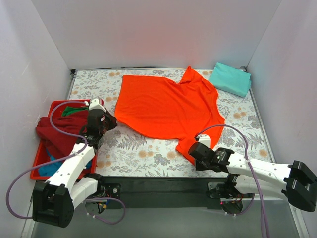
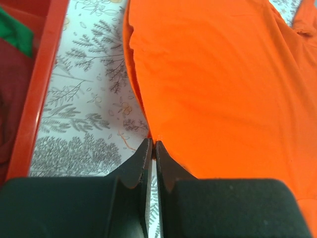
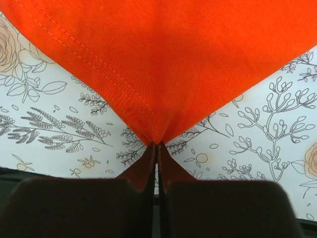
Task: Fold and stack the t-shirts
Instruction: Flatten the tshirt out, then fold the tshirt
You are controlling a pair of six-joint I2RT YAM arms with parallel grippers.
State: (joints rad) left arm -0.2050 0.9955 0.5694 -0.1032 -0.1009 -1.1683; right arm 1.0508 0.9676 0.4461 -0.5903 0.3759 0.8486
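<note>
A bright orange-red t-shirt (image 1: 166,106) lies spread across the middle of the floral table. My left gripper (image 1: 110,122) is shut on its near-left corner; the left wrist view shows the shirt (image 2: 223,84) pinched at the closed tips (image 2: 152,144). My right gripper (image 1: 194,150) is shut on the shirt's near-right corner, a hemmed point of cloth (image 3: 163,64) gathered into the closed tips (image 3: 157,145). A folded mint-teal t-shirt (image 1: 230,78) lies at the back right. Maroon (image 1: 57,131), green (image 1: 73,110) and blue (image 1: 49,167) shirts are piled in the red tray.
The rigid red plastic tray (image 1: 53,106) stands at the left edge of the table, its rim beside my left gripper (image 2: 42,84). White walls close in the back and both sides. A black base bar (image 1: 158,184) runs along the near edge.
</note>
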